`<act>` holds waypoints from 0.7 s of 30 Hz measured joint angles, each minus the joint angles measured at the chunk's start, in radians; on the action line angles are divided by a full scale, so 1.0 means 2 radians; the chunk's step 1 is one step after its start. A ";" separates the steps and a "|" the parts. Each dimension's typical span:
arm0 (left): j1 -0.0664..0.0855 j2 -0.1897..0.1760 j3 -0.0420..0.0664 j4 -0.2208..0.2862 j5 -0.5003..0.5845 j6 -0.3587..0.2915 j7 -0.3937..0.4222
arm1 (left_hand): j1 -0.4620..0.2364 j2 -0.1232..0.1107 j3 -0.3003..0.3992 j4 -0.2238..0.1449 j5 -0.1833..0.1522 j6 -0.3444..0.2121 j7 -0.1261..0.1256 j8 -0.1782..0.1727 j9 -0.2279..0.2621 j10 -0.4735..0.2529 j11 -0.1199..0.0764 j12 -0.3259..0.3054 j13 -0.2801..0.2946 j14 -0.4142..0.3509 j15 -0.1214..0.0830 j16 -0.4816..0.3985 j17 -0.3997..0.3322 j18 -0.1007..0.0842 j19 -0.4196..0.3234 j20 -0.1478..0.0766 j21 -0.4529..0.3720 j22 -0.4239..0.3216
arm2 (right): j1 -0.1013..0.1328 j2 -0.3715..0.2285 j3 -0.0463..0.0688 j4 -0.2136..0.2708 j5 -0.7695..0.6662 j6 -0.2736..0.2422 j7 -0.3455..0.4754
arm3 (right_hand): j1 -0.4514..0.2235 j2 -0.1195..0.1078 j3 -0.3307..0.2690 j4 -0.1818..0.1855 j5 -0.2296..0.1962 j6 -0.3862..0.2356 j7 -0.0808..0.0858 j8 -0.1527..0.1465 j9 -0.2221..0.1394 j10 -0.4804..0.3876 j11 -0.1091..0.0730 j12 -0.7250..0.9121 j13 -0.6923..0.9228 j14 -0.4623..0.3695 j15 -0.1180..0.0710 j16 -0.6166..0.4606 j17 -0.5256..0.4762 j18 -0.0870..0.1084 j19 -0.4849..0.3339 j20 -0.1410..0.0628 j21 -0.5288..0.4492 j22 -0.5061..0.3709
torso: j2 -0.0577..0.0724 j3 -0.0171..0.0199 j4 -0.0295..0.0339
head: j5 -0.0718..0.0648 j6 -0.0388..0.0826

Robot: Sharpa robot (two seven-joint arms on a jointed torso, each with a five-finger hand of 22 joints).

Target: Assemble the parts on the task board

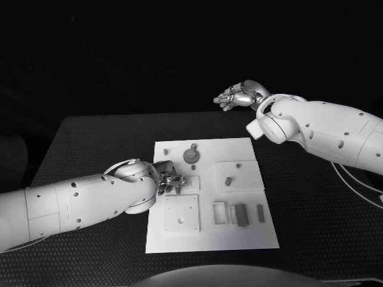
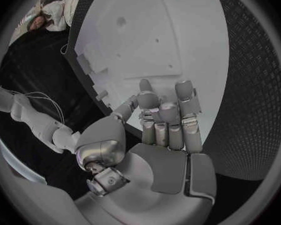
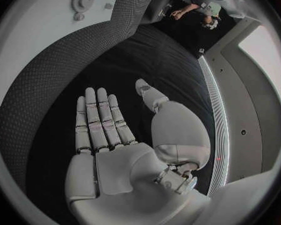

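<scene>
The white rectangular task board (image 1: 210,197) lies in the middle of the black textured table (image 1: 88,143). On it, near the far edge, sits a round grey toothed gear part (image 1: 191,155) with a small grey peg (image 1: 166,152) beside it; a small oblong grey piece (image 1: 228,180) stands in the raised square plate toward the right edge, and narrow grey bar pieces (image 1: 240,214) lie in recesses toward the near right corner. The left hand (image 1: 167,180) hovers over the board's left edge, fingers curled together; whether it pinches a part I cannot tell. The right hand (image 1: 236,95) is raised beyond the table's far edge, well apart from the board, flat and spread, holding nothing. The step looks like picking or seating a small piece at the left edge; next, that hand needs a careful, aligned lowering onto its socket.
</scene>
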 measured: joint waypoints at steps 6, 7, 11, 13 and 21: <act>-0.001 0.000 0.000 -0.002 0.000 -0.001 0.000 | -0.010 -0.025 -0.008 0.015 -0.030 0.000 0.000 0.000 0.002 0.000 0.000 0.000 0.000 0.001 -0.001 0.000 -0.001 0.000 0.000 0.000 -0.002 0.000 | 0.000 0.000 0.000 -0.001 0.000 0.000 0.000 | 0.000 0.000 -0.001 0.001 0.000 -0.001 0.001 0.000 0.000 0.000 0.000 0.000 0.000 0.000 0.000 0.000 0.000 0.000 0.000 0.000 0.000 0.000 | 0.000 -0.0002 0.0000 | 0.000 0.000; -0.001 0.000 0.000 -0.002 0.000 -0.001 0.000 | -0.012 -0.029 -0.011 0.018 -0.030 0.000 0.000 0.000 0.002 0.000 0.000 0.000 0.000 0.001 -0.001 0.000 -0.001 0.000 0.000 0.000 -0.002 0.000 | -0.001 0.000 0.000 -0.001 0.000 0.000 0.000 | 0.000 0.000 -0.001 0.001 0.000 -0.001 0.001 0.000 0.000 0.000 0.000 0.000 0.000 0.000 0.000 0.000 0.000 0.000 0.000 0.000 0.000 0.000 | 0.000 -0.0002 0.0000 | 0.000 0.001; -0.001 0.000 0.000 -0.003 0.000 -0.002 0.000 | -0.015 -0.031 -0.023 0.016 -0.030 -0.002 -0.002 0.000 0.005 -0.002 0.002 0.000 0.001 0.001 -0.001 0.000 -0.001 0.000 0.000 0.000 -0.002 0.000 | -0.001 0.001 0.000 -0.001 0.000 0.000 0.000 | 0.000 0.000 -0.001 0.001 0.000 -0.001 0.001 0.000 0.000 0.000 0.000 0.000 -0.001 0.000 0.000 0.000 0.000 0.000 0.000 0.000 0.000 0.001 | 0.000 -0.0002 0.0000 | -0.001 0.001; -0.001 -0.001 0.000 -0.002 0.000 -0.002 0.000 | -0.016 -0.030 -0.026 0.013 -0.030 -0.003 0.000 0.000 0.005 -0.002 0.002 0.000 0.001 0.001 -0.001 0.000 -0.001 0.000 0.000 0.000 -0.002 0.000 | -0.001 0.001 0.000 -0.001 0.000 0.000 0.000 | 0.000 0.000 -0.001 0.001 0.000 -0.001 0.001 0.000 0.000 0.000 0.000 0.000 -0.001 -0.002 0.002 0.000 0.000 0.000 0.000 0.000 0.000 0.001 | 0.000 -0.0002 0.0000 | -0.001 0.001; -0.001 -0.002 0.001 -0.001 0.000 -0.005 0.000 | -0.023 -0.038 -0.036 0.011 -0.030 -0.004 0.000 0.000 0.007 -0.002 0.002 0.000 0.002 -0.001 -0.003 0.000 -0.001 0.000 0.000 0.000 -0.002 0.000 | -0.001 0.001 0.000 -0.002 0.000 0.000 0.000 | 0.000 0.000 -0.001 0.001 0.000 -0.001 0.001 0.000 0.000 0.000 0.000 0.000 -0.001 -0.002 0.002 -0.002 0.001 0.000 0.000 0.000 0.000 0.001 | 0.000 -0.0002 0.0000 | -0.001 0.001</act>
